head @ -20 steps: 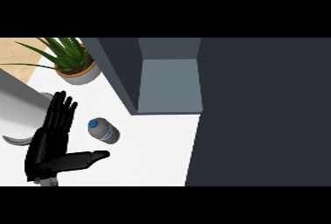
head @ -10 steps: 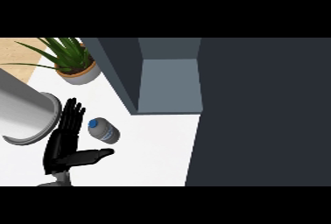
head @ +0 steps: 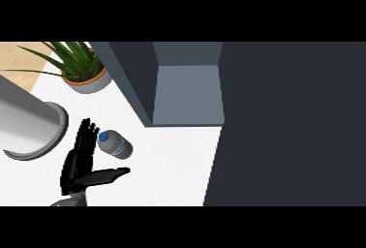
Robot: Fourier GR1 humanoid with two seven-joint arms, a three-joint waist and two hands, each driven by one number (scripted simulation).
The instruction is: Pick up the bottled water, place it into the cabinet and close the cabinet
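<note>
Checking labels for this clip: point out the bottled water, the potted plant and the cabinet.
bottled water (head: 118,147): head view, on its clear body beside the blue cap.
potted plant (head: 91,85): head view, on the pot's grey wall.
cabinet (head: 187,94): head view, on the open compartment's bare inner surface.

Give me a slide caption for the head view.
Open left hand beside the bottled water on the white counter, open cabinet ahead.

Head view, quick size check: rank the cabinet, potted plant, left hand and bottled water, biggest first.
1. cabinet, by far.
2. potted plant and left hand: they look about alike, so not ranked.
3. bottled water, smallest.
</note>
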